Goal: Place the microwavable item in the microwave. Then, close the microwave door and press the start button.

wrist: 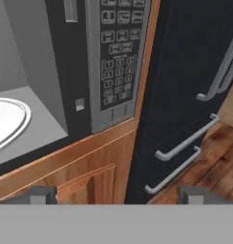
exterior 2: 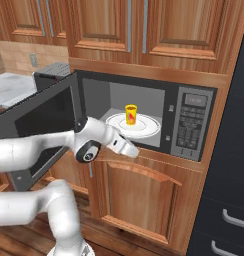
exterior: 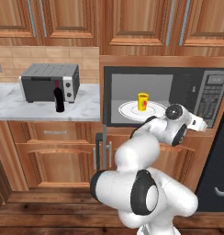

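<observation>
Standing open, microwave door (exterior 2: 41,127) left of the cavity; yellow mug (exterior 2: 131,114) already upright on the white plate (exterior 2: 149,127) inside the microwave (exterior 2: 144,117).
Pincer (wrist: 116,194) empty, tips wide apart, just outside the microwave's front lower right, below the keypad (exterior 2: 190,127). Risk judged: arm between door and frame could block closure; a stray brush could press wrong keys.
</observation>
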